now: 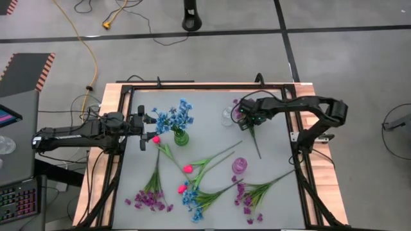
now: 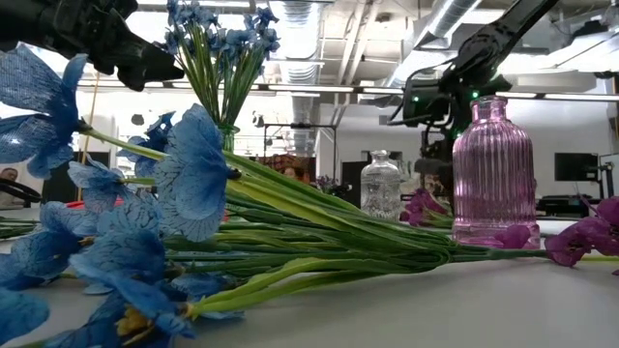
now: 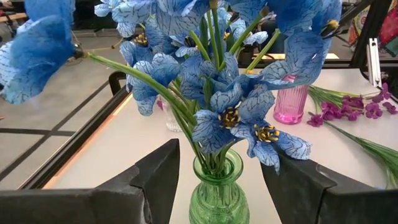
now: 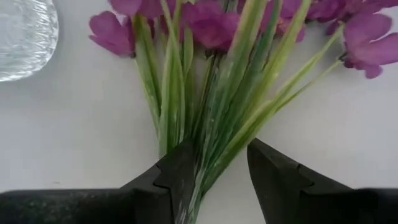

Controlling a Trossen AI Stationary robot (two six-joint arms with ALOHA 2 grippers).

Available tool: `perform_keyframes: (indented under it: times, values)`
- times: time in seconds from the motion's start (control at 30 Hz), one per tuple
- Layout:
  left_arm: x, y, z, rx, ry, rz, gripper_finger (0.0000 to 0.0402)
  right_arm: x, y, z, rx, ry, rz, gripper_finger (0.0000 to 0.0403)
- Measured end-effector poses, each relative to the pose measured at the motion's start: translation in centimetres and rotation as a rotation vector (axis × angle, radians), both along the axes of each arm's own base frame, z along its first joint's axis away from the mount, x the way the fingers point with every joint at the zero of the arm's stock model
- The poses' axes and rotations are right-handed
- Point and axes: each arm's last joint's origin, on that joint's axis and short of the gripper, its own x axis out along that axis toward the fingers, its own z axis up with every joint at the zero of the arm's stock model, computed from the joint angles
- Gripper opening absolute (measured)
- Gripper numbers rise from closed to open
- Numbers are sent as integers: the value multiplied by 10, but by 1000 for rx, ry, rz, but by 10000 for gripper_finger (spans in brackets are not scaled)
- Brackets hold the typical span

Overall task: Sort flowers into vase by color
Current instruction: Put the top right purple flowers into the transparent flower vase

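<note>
A green vase (image 1: 181, 137) (image 3: 219, 196) stands in the table's left part and holds several blue flowers (image 1: 173, 117) upright. My left gripper (image 1: 149, 120) (image 3: 221, 155) waits open just left of it, apart from it. A purple sprig (image 1: 255, 142) (image 4: 211, 93) lies flat on the table at the far right, beside a clear vase (image 1: 228, 115) (image 4: 25, 31). My right gripper (image 1: 247, 120) (image 4: 217, 155) points down over this sprig, open, one finger on each side of its bunched green stems just below the blooms.
A pink glass vase (image 1: 239, 165) (image 2: 493, 174) stands right of the table's middle. Loose sprigs lie across the near half: pink-red buds (image 1: 187, 169), a blue cluster (image 1: 192, 199) and purple clusters (image 1: 151, 200) (image 1: 247, 199). A black frame (image 1: 302, 160) borders the table.
</note>
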Motion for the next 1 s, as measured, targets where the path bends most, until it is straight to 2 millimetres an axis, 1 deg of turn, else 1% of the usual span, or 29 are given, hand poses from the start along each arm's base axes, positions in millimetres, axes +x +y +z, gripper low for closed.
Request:
perform_keyframes:
  times: [0.23,0.4,0.53,0.67,0.9,1.0]
  values:
    - [0,0,0,0,0,0,209,9,-3,-12,35,-38,8,175]
    - [0,0,0,-4,-1,1,209,12,-4,-23,53,-4,8,175]
    - [0,0,0,-4,-1,1,209,13,-4,-28,61,16,8,170]
    - [0,0,0,-4,-1,1,209,13,-4,-28,60,16,8,141]
    - [0,0,0,-4,-1,1,209,12,-3,-24,57,-3,12,56]
    - [0,0,0,-4,-1,1,209,11,-3,-21,53,-11,13,28]
